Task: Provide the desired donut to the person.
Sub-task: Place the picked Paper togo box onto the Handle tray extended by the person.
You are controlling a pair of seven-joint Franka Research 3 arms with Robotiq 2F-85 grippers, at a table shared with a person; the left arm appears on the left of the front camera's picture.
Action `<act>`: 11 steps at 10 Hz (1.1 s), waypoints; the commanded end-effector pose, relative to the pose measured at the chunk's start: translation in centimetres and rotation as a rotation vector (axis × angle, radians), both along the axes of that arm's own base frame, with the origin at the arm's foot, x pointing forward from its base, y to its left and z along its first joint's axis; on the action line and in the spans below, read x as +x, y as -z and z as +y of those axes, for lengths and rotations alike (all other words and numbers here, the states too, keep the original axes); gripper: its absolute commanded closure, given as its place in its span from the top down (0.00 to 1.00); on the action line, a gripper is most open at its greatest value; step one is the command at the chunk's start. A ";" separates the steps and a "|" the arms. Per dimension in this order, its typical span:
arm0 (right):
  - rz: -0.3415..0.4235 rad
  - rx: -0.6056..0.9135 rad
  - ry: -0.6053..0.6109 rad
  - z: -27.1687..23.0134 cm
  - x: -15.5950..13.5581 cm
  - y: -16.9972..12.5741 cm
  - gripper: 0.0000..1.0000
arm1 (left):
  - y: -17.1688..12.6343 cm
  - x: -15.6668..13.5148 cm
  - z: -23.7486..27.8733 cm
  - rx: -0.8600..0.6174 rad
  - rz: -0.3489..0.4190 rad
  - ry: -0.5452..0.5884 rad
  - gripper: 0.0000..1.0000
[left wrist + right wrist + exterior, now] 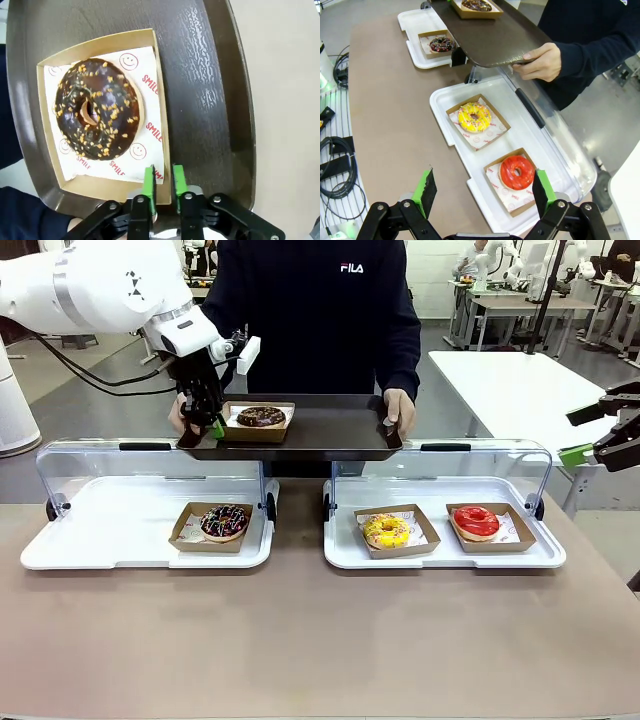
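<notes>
from front you see left gripper (208, 428) at tray (330, 435) held by person (320, 320). wrist view shows you pads (149, 185) slightly apart astride box (100, 41) rim, beside chocolate donut (97, 107). right gripper (484, 176) wide apart, empty.

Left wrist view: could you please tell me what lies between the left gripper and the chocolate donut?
The cardboard box's rim and white printed paper lie between the left gripper and chocolate donut, in the left wrist view.

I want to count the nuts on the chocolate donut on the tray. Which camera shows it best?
The left wrist view: the chocolate donut is close, seen from above. The front view shows it small and far; the right wrist view clips it at the top edge.
</notes>
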State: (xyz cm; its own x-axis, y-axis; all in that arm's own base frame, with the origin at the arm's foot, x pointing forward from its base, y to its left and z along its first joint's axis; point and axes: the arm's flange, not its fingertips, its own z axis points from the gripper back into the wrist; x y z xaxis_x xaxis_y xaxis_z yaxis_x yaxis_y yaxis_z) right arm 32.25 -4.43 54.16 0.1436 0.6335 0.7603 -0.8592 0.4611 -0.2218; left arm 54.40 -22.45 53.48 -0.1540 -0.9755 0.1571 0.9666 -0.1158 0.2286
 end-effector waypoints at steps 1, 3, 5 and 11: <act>-0.004 0.018 -0.015 0.0 0.2 0.2 1.00 | -1.0 -0.9 0.1 -0.009 0.001 -0.033 0.64; -0.004 0.018 -0.015 0.0 0.2 0.2 1.00 | -1.8 -1.2 0.4 -0.023 0.015 -0.031 1.00; -0.004 0.018 -0.015 0.0 0.2 0.2 1.00 | -1.9 -1.1 0.5 -0.015 0.061 -0.051 1.00; -0.004 0.018 -0.015 0.0 0.2 0.2 1.00 | -2.6 -2.0 1.9 0.005 0.118 -0.019 1.00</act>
State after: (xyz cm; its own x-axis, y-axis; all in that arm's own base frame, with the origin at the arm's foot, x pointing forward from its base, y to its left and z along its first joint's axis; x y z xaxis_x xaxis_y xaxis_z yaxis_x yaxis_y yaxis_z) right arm 32.25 -4.43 54.16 0.1437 0.6335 0.7603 -0.8592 0.4611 -0.2218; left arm 52.80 -20.84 55.63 -0.1106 -0.9819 0.1535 0.9861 -0.0892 0.1398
